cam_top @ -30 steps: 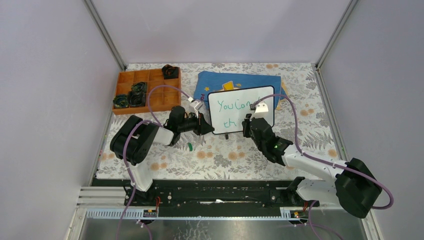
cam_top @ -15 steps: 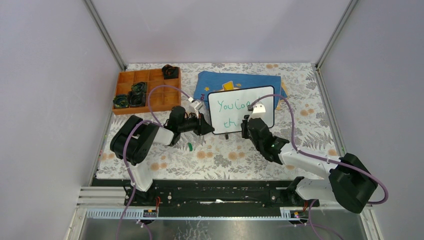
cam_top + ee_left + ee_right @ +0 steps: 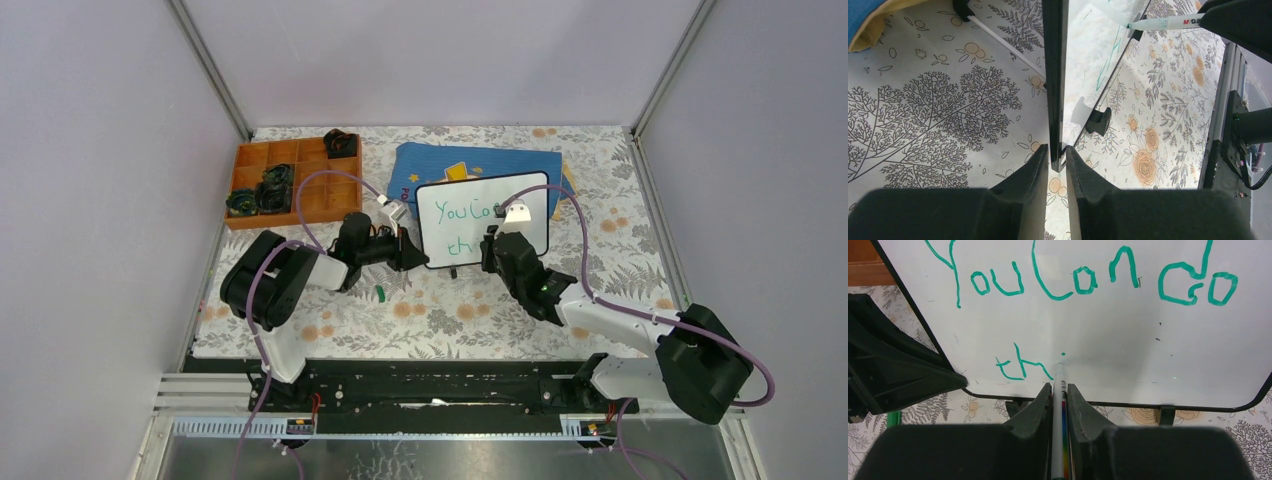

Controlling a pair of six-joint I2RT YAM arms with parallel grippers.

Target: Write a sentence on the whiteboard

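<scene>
The whiteboard (image 3: 440, 232) stands nearly upright on small black feet on the floral table. My left gripper (image 3: 408, 252) is shut on its left rim, the black edge (image 3: 1055, 75) pinched between both fingers (image 3: 1057, 149). Green writing, the sentence (image 3: 1083, 280), reads "You Can do" on top and "th" below, with a dot beside it. My right gripper (image 3: 1060, 386) is shut on a white marker (image 3: 1059, 405) with a rainbow stripe. Its tip touches the board just right of "th". The marker (image 3: 1163, 23) also shows in the left wrist view.
An orange compartment tray (image 3: 290, 180) with dark objects sits at the back left. A blue cloth (image 3: 470, 160) with yellow print lies behind the board. A small green cap (image 3: 380, 293) lies on the table below the left gripper. Grey walls close in both sides.
The right arm has shifted slightly left along the board with the marker, its elbow swinging left. The left arm and the board have not moved.
</scene>
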